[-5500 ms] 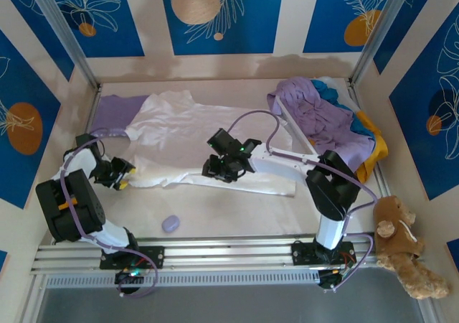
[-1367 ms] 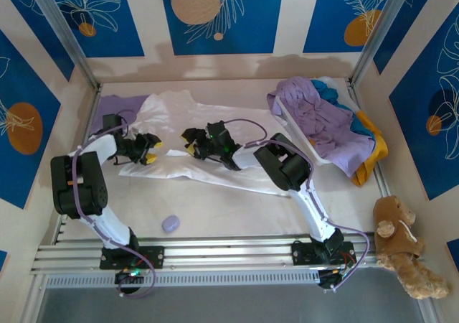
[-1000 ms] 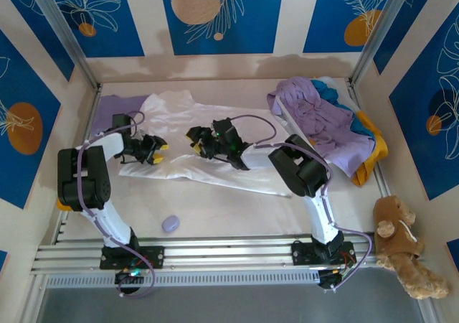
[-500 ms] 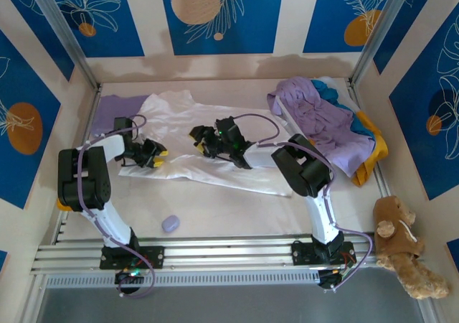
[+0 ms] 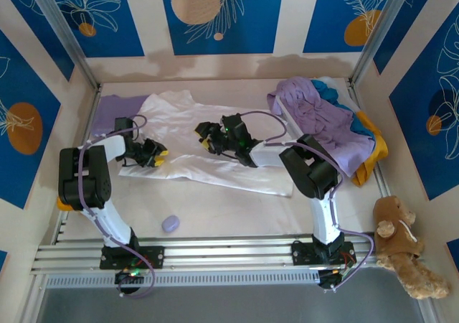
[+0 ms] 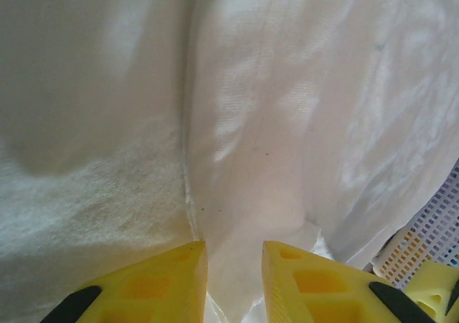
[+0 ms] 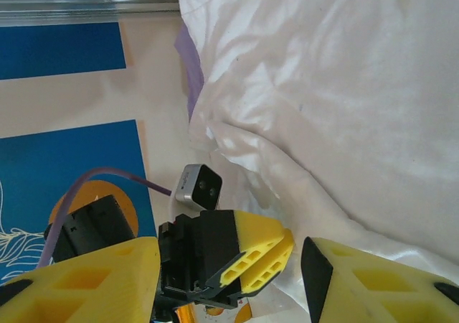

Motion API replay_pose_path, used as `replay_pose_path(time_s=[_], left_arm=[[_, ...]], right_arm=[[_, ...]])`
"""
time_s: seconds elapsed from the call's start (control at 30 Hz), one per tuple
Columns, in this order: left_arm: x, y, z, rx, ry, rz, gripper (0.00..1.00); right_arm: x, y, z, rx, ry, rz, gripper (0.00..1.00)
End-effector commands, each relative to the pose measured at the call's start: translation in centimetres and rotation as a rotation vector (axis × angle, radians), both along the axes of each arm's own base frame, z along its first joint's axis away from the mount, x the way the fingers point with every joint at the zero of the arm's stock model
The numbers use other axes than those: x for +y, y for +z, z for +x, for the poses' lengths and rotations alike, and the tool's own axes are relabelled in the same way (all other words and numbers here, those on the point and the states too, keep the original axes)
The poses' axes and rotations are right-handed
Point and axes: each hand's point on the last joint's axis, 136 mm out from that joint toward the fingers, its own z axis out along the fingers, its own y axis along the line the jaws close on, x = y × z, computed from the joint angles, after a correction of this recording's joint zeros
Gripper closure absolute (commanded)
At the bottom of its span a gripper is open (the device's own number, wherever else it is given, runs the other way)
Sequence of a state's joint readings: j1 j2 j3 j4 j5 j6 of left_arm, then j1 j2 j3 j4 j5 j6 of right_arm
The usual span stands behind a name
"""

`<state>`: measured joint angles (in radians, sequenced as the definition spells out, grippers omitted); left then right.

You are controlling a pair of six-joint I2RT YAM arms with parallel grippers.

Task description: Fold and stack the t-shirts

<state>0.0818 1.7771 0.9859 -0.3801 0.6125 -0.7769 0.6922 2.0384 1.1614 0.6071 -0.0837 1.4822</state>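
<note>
The large white t-shirt [image 5: 179, 115] lies spread across the middle of the table. My left gripper [image 5: 159, 153] sits low at its left edge. In the left wrist view its yellow fingers [image 6: 179, 265] stand apart over the white t-shirt [image 6: 287, 122]. My right gripper [image 5: 205, 131] hovers over the shirt's middle, open, with nothing between its fingers. The right wrist view looks past the right gripper [image 7: 231, 245] at the left gripper [image 7: 283, 240] at the cloth's edge. A lavender t-shirt [image 5: 111, 111] lies partly under the white one at the back left.
At the back right a white basket [image 5: 294, 125] holds a heap of lavender [image 5: 315, 115], teal [image 5: 333, 90] and yellow-orange [image 5: 374, 147] shirts. A small lavender blob [image 5: 171, 223] lies near the front rail. A brown teddy bear [image 5: 401, 244] sits at the front right.
The left gripper's jaws have narrowed over the white cloth at the shirt's left edge. The right gripper has drifted a little to the right over the shirt.
</note>
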Motion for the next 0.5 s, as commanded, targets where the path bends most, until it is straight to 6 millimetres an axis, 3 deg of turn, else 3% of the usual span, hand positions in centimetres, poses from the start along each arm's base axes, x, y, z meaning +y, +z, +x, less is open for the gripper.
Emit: replay_pose_path(time_s=[0.0,0.17,0.47], left_arm=[[-0.21,-0.71,-0.71,0.026,-0.028,0.032,0.65],[-0.12,-1.22,-1.14,0.035,-0.032,0.045,0.69],[-0.24,-1.02,-0.21,0.019,-0.029,0.036,0.77]], right_arm=[[-0.42,1.12,-0.28,-0.028,0.01,0.002,0.44],[-0.4,1.05,-0.3,-0.025,0.011,0.003,0.44],[-0.9,0.79,-0.39,-0.017,0.007,0.005,0.44]])
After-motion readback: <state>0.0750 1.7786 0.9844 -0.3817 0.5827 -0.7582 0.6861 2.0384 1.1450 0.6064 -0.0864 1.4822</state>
